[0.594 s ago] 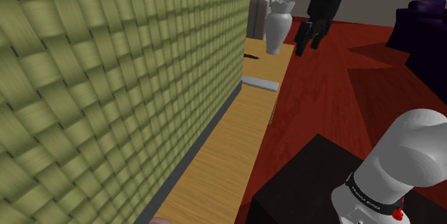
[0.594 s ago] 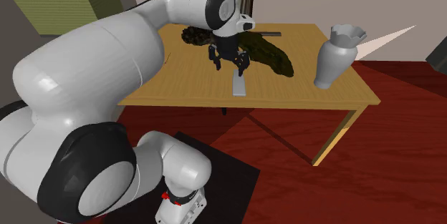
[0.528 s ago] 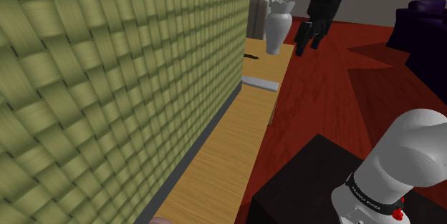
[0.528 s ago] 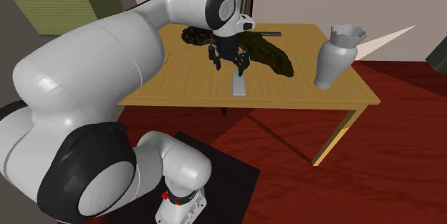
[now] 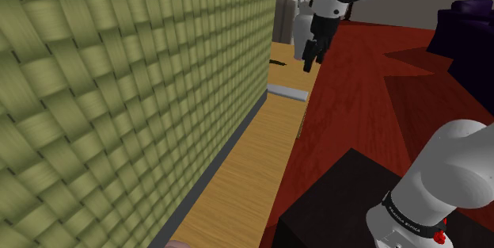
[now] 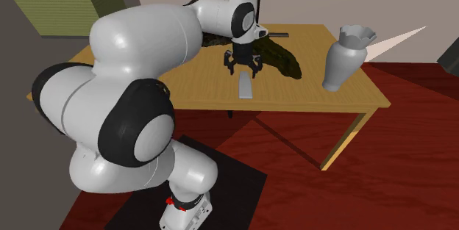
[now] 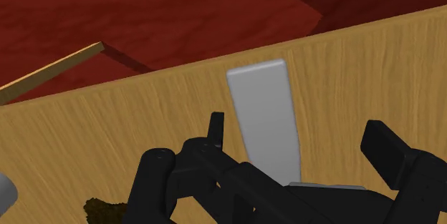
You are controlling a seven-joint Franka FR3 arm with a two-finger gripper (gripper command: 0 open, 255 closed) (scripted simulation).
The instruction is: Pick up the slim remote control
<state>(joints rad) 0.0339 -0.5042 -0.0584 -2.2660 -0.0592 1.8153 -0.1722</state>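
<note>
Grey slim remote control (image 6: 245, 87) lies flat on the wooden table (image 6: 309, 98), near the table's edge on the stand's side, untouched. Black gripper (image 6: 242, 65) hangs just above it, fingers spread apart. Lowering, closing and lifting are not yet done.
</note>
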